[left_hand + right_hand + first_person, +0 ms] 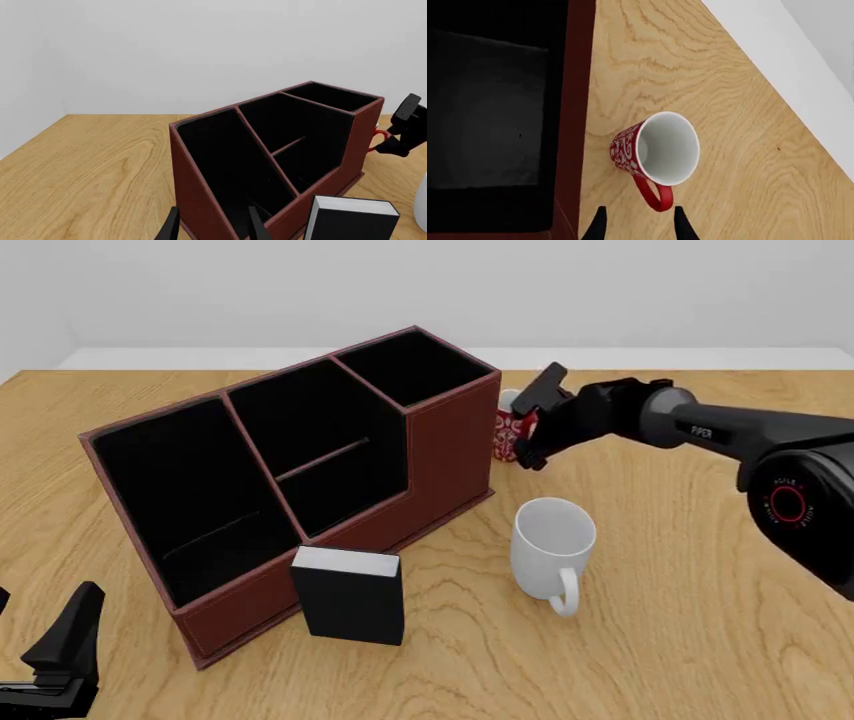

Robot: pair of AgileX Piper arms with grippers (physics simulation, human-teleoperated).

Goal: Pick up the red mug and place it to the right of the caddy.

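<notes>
Red mug (657, 150) is sitting upright on the table (667, 640), far side, just beside the caddy (287, 475) at its far-right corner, close to the caddy's right wall but a sliver of wood is showing between them in the right wrist view. So it's already on the caddy's right, tucked near the back; can't say from this whether that counts as placed.

Right gripper (531, 425) is reaching in over the mug from the right, arm stretched across the far half of the table. Right wrist view: fingertips (682, 222) are sitting either side of the red handle (654, 192), jaws narrow, a slim gap, tips not clearly touching it. Looks like a handle grasp or a release; can't tell which. Mug isn't lifted, base is resting on the wood.

Left gripper (60, 665) is parked low at the near-left corner, well apart from the mug, pointing toward the caddy's near end; jaws partly apart, holding nothing.

Other stuff: white mug (550, 550) standing near-right of the caddy, handle toward the near side; black box w/ white top (350, 592) standing against the caddy's near face.

Progress, my read: approach is done, grip not confirmed. If pickup is pending, left to do: close on handle, lift, set down in open space right of the caddy, avoiding the white mug. Risk: thin handle slipping or mug swinging.
</notes>
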